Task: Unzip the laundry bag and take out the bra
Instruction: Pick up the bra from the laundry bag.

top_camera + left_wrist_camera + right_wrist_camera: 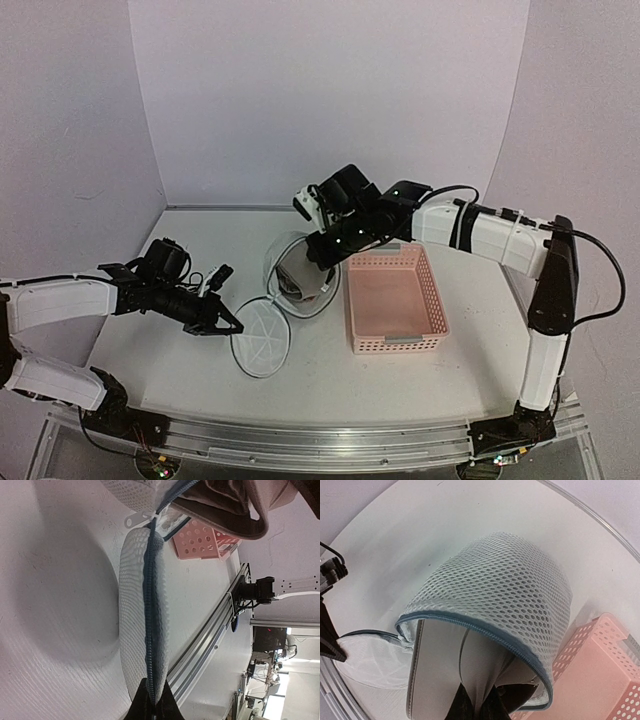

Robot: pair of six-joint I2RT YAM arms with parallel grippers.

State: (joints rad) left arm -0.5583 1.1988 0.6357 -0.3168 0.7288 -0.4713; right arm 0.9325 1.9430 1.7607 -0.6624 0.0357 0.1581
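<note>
Laundry bag (290,268), centre of the top view, lying on its side on the white table (180,250). In the right wrist view its long axis runs from the unzipped mouth at lower left to the closed mesh end (510,590) at upper right. The circular lid (260,338) hangs off the mouth and is held up off the table, tilted, toward the lower centre, near the table's front edge.

The bra (440,670) sits in the mouth, its cup edge-on. The right gripper (476,702) is clenched on the bra's fabric at the opening. The left gripper (152,700) is clenched on the lid's zipper rim, at the lid's left edge in the top view (222,325).

The pink basket (398,346) stands just beside the bag on the right; contact cannot be told. Bare table lies left of and behind the bag.

Count: 1 bag, 1 lid, 1 bra, 1 basket, 2 grippers.
</note>
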